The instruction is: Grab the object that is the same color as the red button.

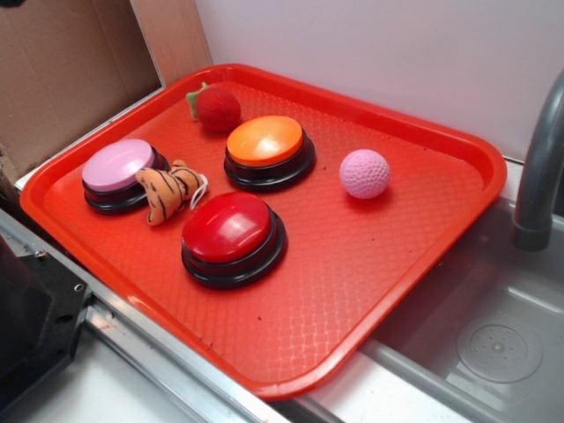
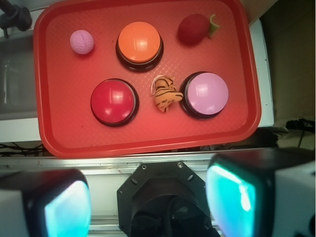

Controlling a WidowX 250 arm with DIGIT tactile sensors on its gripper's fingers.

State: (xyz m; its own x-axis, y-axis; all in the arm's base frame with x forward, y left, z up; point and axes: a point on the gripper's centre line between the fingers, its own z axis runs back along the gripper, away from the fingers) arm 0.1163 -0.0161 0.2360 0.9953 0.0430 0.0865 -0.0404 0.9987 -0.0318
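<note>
Below the wide-spread gripper [image 2: 148, 205], seen from the wrist camera, lies the red tray [image 2: 59, 143], well apart from the fingers [image 2: 237, 197], which hold nothing; their teal-lit pads frame the bottom edge of the view with a clear gap between them.

Farthest to the left of the gripper and far ahead of it sits the pink golf ball [image 2: 82, 41], alone near the tray's far corner. Nearer and a little left of the gap rests the red button [image 2: 113, 101], its glossy dome on a black base. Ahead of it, roughly in line with the middle of the gripper, stands the orange button [image 2: 140, 43]. Just right of centre lies the tiger plush [image 2: 165, 94], between the red button and the pink button [image 2: 205, 94], touching or nearly touching the latter. Farthest ahead on the right rests the dark-red fuzzy ball [image 2: 193, 29] with its green tuft, just beside the orange button and near the tray's far rim.

From the exterior camera that ball [image 1: 217, 107] sits untouched at the tray's back edge, behind the orange button [image 1: 267, 143].
</note>
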